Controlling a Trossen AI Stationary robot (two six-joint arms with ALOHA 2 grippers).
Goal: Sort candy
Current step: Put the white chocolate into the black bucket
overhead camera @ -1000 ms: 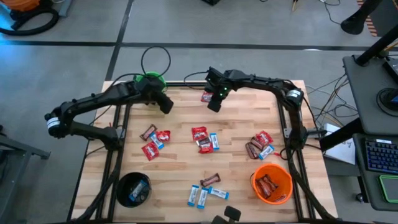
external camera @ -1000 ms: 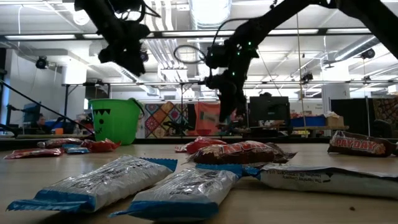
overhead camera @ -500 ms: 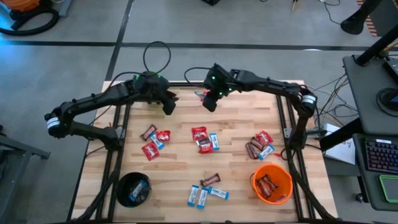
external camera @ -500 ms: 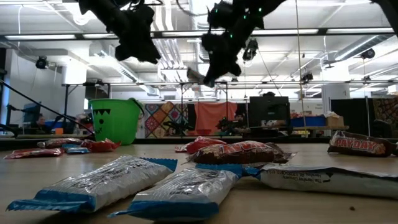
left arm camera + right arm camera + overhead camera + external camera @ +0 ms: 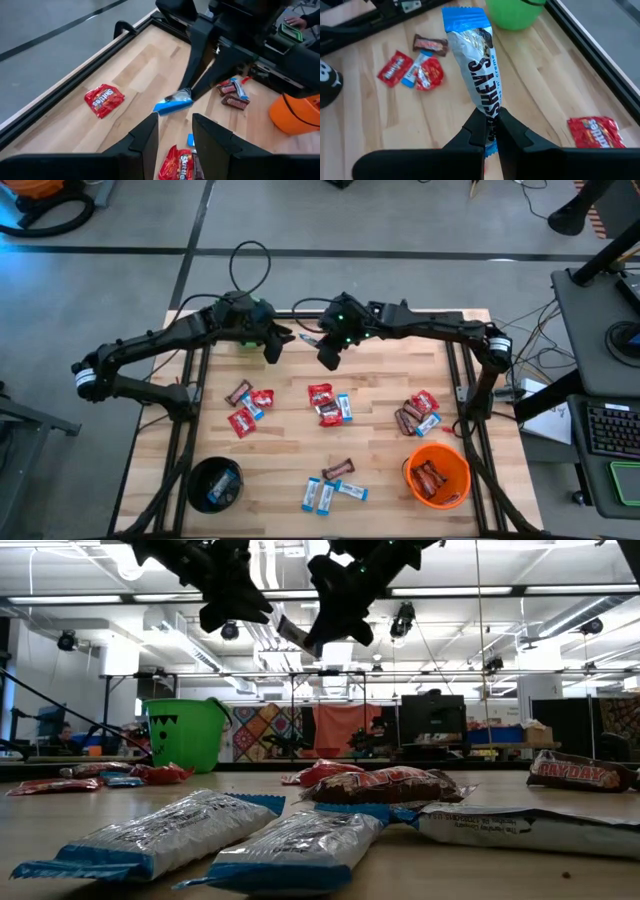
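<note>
**Right gripper carried a blue-and-white packet aloft at the table's far edge**

The right gripper (image 5: 489,131) was clenched on one end of a blue-and-white packet (image 5: 475,65), its fingers pinching the crimped seam while the rest of the wrapper stood free beyond them. In the high view this gripper (image 5: 328,357) hung above the boards at about 12 o'clock from the table's centre. The left gripper (image 5: 272,350) hovered just beside it, toward 11 o'clock, jaws part open and holding nothing.

The packet looked light and soft: glossy foil film, flat, with a flexible body that would likely bend or swing under a pinch at one end. The film appeared slippery, so I judged the flat sealed end, or a grip across the middle, to be the safer hold.

The remaining candy (image 5: 328,406) lay in loose clusters on the pale wooden table (image 5: 390,380): red packets, blue-and-white packets and dark brown bars at the centre and toward 3, 6 and 9 o'clock. A round orange bucket (image 5: 437,475) at 4 o'clock held brown bars; a black bucket (image 5: 215,483) stood at 7 o'clock; a green bucket (image 5: 515,12) stood at 11 o'clock.
</note>
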